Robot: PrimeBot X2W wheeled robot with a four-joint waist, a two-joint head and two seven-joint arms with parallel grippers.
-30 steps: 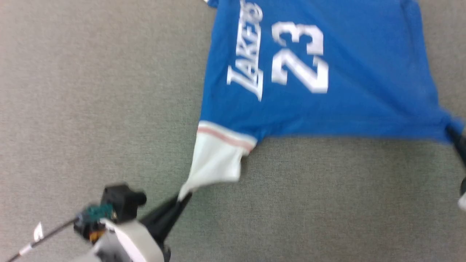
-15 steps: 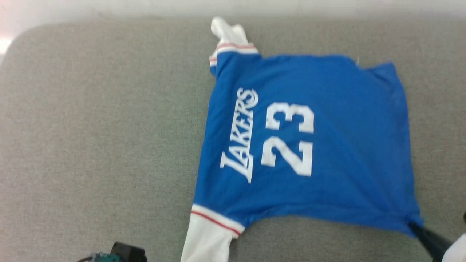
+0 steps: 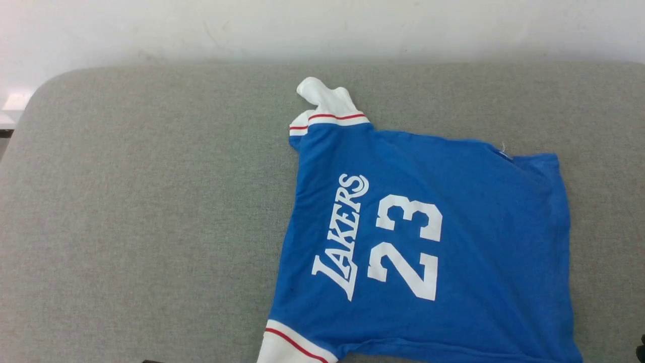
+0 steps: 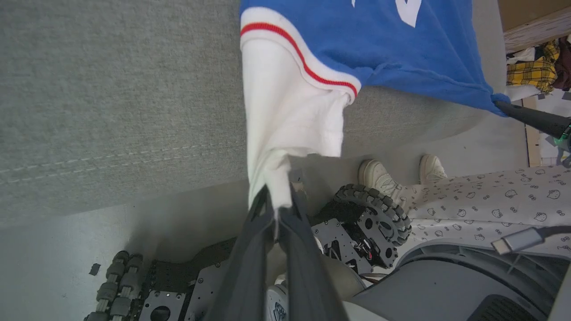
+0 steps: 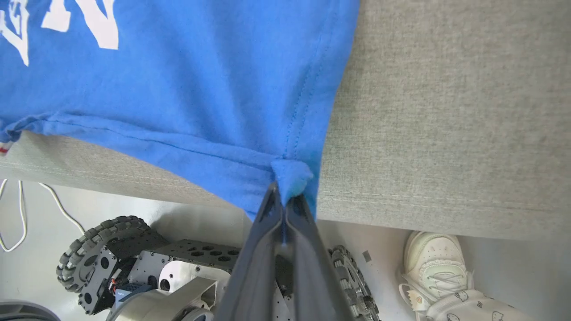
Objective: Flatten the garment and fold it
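Looking farther up the grey padded surface [image 3: 151, 201] than a second ago, through a tilt of the camera, with the cloth also drawn toward the near edge. Now taking in the whole garment [image 3: 428, 242], spread lettering-side up on the right half of the surface, from the far sleeve [image 3: 322, 101], bunched and poking up, down to the near sleeve [image 4: 285, 111]. Pinching the white end of that near sleeve in the left gripper [image 4: 276, 203], fingers closed tight on the fabric, out past the near edge of the surface. Pinching the near hem corner [image 5: 292, 176] in the right gripper [image 5: 282, 196] likewise, clamped on a small blue wad, also beyond the near edge. Keeping the near side drawn into a fairly straight line between the two grips, as a second ago. Probably close to done with flattening the near side. Still to sort out: the crumpled far sleeve and the slanting far edge, before any fold. Best to lay both held ends back onto the surface without giving slack.
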